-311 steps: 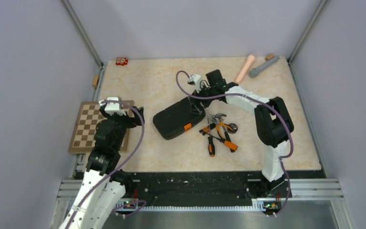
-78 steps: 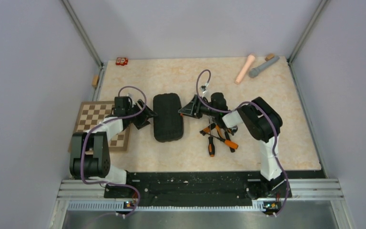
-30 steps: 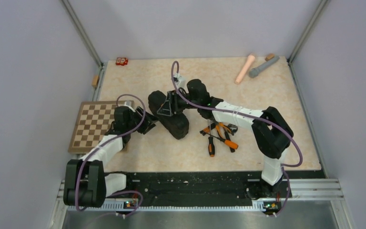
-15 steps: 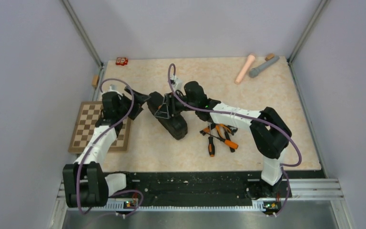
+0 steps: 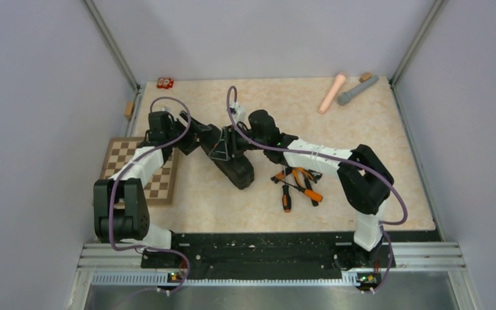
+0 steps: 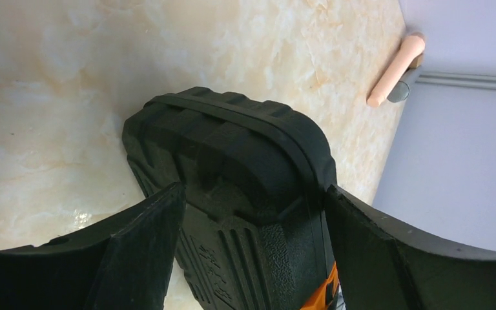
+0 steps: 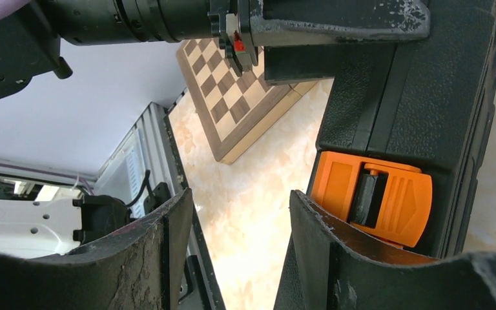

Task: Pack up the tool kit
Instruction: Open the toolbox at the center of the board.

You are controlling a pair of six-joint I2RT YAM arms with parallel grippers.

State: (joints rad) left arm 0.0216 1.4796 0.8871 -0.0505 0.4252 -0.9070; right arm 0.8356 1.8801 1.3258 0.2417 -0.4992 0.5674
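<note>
The black tool kit case (image 5: 237,169) stands tipped up on its long edge at mid-table. My left gripper (image 5: 205,137) has its jaws wide apart on the case's far end (image 6: 232,142), which fills the gap (image 6: 254,194), with both pads against its sides. My right gripper (image 5: 225,147) is open with only bare table between its fingers (image 7: 239,200). One of its fingers (image 7: 336,258) lies against the case just under the orange latch (image 7: 374,194). Orange-and-black pliers and screwdrivers (image 5: 297,184) lie loose to the right of the case.
The brown chessboard (image 5: 119,171) lies at the table's left edge, under the left arm. A pink cylinder (image 5: 331,92) and a grey one (image 5: 357,89) lie at the back right corner. A small red item (image 5: 165,82) sits at the back left.
My left gripper swung up from beside the chessboard to the case's far end and now has its jaws around it. The right gripper and the case have barely shifted.
</note>
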